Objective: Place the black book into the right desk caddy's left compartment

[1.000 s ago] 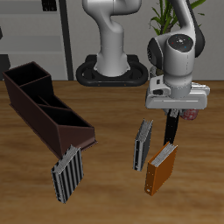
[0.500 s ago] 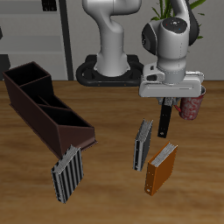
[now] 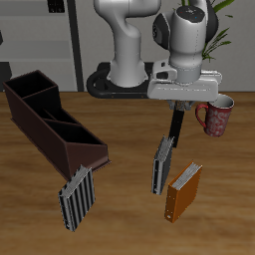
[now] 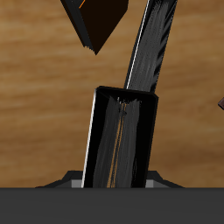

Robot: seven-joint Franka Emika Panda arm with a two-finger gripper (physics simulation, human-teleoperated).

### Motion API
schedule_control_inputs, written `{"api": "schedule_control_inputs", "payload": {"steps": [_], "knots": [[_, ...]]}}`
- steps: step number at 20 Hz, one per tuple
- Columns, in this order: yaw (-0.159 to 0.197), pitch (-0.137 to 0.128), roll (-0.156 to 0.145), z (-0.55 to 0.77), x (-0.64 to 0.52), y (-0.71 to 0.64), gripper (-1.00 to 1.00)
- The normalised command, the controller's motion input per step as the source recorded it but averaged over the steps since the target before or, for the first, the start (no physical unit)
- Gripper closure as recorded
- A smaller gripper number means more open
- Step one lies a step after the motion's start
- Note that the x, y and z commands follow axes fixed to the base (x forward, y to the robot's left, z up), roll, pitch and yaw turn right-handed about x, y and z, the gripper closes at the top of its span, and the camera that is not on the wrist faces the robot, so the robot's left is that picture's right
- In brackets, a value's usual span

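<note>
On the wooden table [image 3: 120, 214] stand two grey striped books [image 3: 76, 198] [image 3: 161, 164], an orange-brown book [image 3: 183, 191] near the front edge, and a patterned mug [image 3: 215, 117] farther back.

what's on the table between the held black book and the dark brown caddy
Bare wood only, in the exterior view: nothing stands between the slim black book in the hand and the long dark brown desk caddy.

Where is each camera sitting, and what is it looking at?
Exterior view: sits high in front of the table, looking down at the whole arm, the gripper holding the black book, and the left desk caddy.
Wrist view: rides on the gripper, looking down along the black book at the wooden table; a dark edge of the gripper shows.
Shared: black book, orange-brown book.
</note>
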Motion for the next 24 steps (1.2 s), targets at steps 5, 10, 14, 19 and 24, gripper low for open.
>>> {"api": "schedule_control_inputs", "payload": {"steps": [5, 10, 14, 19, 24], "knots": [[0.003, -0.027, -0.012, 0.17, -0.13, -0.14, 1.00], [0.022, -0.031, -0.016, 0.16, -0.16, -0.20, 1.00], [0.003, -0.022, -0.014, 0.14, -0.14, -0.15, 1.00], [0.000, -0.008, -0.041, 0.11, -0.04, -0.23, 1.00], [0.008, -0.015, -0.051, 0.07, 0.03, -0.27, 1.00]]}}
